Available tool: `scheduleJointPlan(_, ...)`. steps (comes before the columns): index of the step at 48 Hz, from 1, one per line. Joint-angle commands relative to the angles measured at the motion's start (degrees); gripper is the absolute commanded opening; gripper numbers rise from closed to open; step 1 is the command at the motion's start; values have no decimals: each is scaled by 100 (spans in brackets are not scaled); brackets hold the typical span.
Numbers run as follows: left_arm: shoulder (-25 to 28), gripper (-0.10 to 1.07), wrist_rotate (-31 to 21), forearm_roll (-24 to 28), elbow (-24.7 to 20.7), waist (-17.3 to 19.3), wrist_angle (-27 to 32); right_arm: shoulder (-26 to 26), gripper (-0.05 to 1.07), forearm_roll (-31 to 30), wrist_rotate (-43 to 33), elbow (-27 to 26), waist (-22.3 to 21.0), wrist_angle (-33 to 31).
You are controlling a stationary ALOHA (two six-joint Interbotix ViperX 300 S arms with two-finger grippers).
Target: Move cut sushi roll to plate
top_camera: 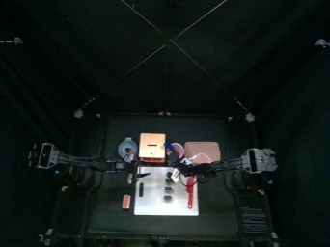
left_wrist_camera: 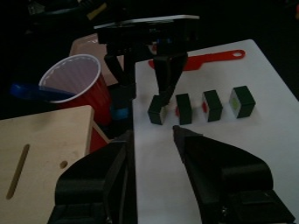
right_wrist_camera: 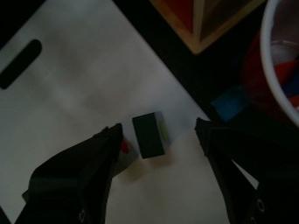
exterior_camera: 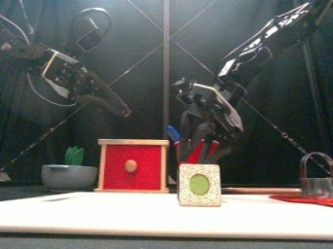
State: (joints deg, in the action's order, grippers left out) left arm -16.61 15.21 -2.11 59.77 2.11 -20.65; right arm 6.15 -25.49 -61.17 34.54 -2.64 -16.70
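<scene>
Several dark cut sushi roll pieces [left_wrist_camera: 198, 105] stand in a row on a white cutting board [left_wrist_camera: 233, 140]. My right gripper [left_wrist_camera: 152, 83] hangs open over the end piece [left_wrist_camera: 158, 108]. The right wrist view shows that piece [right_wrist_camera: 149, 137] lying between the spread jaws of the right gripper [right_wrist_camera: 160, 131], apart from both. From the front, one piece [exterior_camera: 198, 185] faces the camera below the right gripper [exterior_camera: 202, 136]. The pinkish plate [top_camera: 204, 150] lies behind the board, bare. My left gripper [left_wrist_camera: 152, 166] is open and holds nothing, well above the board's back end.
A red cup [left_wrist_camera: 73, 74] stands beside the board, close to the right gripper. A red-handled knife [top_camera: 191, 193] lies along the board's right side. An orange slab [top_camera: 152, 145] and a blue-grey dish [top_camera: 126, 148] sit at the back left.
</scene>
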Motion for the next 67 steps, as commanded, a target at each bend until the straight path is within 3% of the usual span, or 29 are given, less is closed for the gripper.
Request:
scheduleJointPlan(1, -35, 80, 0, 18, -53, -9, -53, -62, 96, 26, 9, -105, -35, 18)
scheduleJointPlan(7, -35, 80, -9, 9, -35, 0, -53, -35, 92, 79, 0, -105, -35, 18)
scheduleJointPlan(17, -35, 80, -9, 9, -26, 0, -53, 18, 68, 281, 0, -88, -26, 18)
scheduleJointPlan(23, -35, 80, -9, 0, -18, 0, -53, -79, 60, 290, 0, -62, 0, -53)
scheduleJointPlan(31, -35, 80, -18, 0, -18, 0, -53, -668, 59, 264, 9, 123, 18, -703)
scheduleJointPlan(41, -26, 80, -18, -9, 0, 0, -53, -1758, 59, 237, -62, 756, -44, -1521)
scheduleJointPlan(49, -26, 80, -18, -9, 0, 0, -53, -1934, 59, 211, -79, 1248, -896, -1477)
scheduleJointPlan(54, -18, 80, -18, 0, 0, 0, -53, -1749, 59, 246, -70, 1354, -1468, -1011)
scheduleJointPlan(63, -9, 80, -26, 0, 0, 0, -53, -1450, 65, 413, -70, 1301, -1907, -448)
scheduleJointPlan(67, -18, 80, -26, -9, 0, 0, -53, -1354, 76, 431, -70, 1310, -1951, -448)
